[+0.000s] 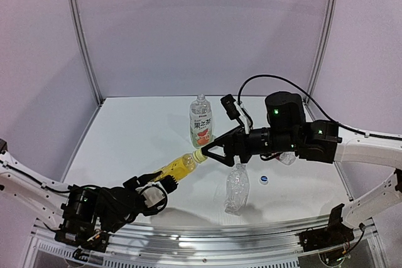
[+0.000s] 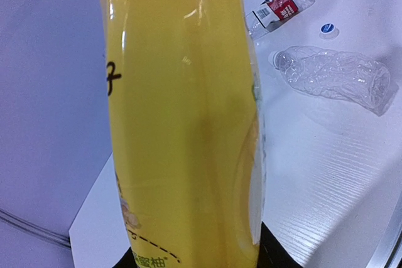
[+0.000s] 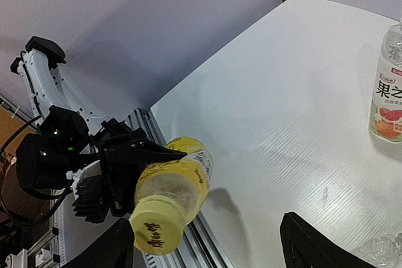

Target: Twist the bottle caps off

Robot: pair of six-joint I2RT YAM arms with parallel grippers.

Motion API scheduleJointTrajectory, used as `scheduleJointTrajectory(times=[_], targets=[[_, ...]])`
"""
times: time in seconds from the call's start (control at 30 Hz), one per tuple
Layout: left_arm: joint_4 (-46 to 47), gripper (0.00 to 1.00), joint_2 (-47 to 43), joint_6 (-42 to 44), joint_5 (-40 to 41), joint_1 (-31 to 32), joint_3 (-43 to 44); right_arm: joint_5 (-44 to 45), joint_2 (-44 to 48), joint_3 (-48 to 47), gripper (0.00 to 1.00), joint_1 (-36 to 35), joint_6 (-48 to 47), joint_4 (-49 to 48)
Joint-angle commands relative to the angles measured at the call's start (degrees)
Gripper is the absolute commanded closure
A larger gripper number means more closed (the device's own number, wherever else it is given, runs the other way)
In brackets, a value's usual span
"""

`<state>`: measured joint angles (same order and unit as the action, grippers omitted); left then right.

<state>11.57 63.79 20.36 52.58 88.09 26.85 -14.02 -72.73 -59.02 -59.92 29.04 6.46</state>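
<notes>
My left gripper (image 1: 157, 191) is shut on the yellow bottle (image 1: 179, 166), holding it tilted above the table's near edge with its neck toward the right arm. The bottle's body fills the left wrist view (image 2: 182, 123). Its yellow cap (image 3: 157, 230) is on, and sits just inside one finger of my right gripper (image 3: 207, 252). That gripper (image 1: 210, 154) is open, with a wide gap to the other finger. A blue-and-white cap (image 1: 264, 180) lies loose on the table.
A clear bottle with a fruit-picture label (image 1: 201, 122) stands upright at the middle back. A crumpled plain clear bottle (image 1: 237, 187) lies near the loose cap. A red-label bottle (image 2: 279, 5) lies further back, mostly under the right arm. The table's metal front rail (image 1: 207, 240) runs below the held bottle.
</notes>
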Motion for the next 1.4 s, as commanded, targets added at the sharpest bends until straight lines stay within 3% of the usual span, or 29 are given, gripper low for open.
scheduleJointTrajectory(times=[0.0,0.37,0.57,0.83,1.37], targets=[[1.52,1.0,-1.97,-0.58,0.09,0.21,-0.98,0.49,-0.14,2.48,0.18,1.52,0.49,0.01],[1.17,1.0,-0.02,-0.39,0.02,0.15,-0.3,-5.98,4.63,3.05,0.17,2.05,0.67,-4.26],[1.0,1.0,0.89,-0.26,0.0,0.15,0.04,-9.3,0.44,1.32,0.14,1.95,2.29,-4.83],[0.84,1.0,-0.18,-0.32,0.53,0.18,-0.29,-9.26,-5.39,-0.94,0.18,1.95,2.7,-4.53],[1.49,1.0,-10.4,-3.16,-3.17,-0.97,-3.67,-3.7,-1.69,3.86,0.22,2.0,-0.19,-0.65]])
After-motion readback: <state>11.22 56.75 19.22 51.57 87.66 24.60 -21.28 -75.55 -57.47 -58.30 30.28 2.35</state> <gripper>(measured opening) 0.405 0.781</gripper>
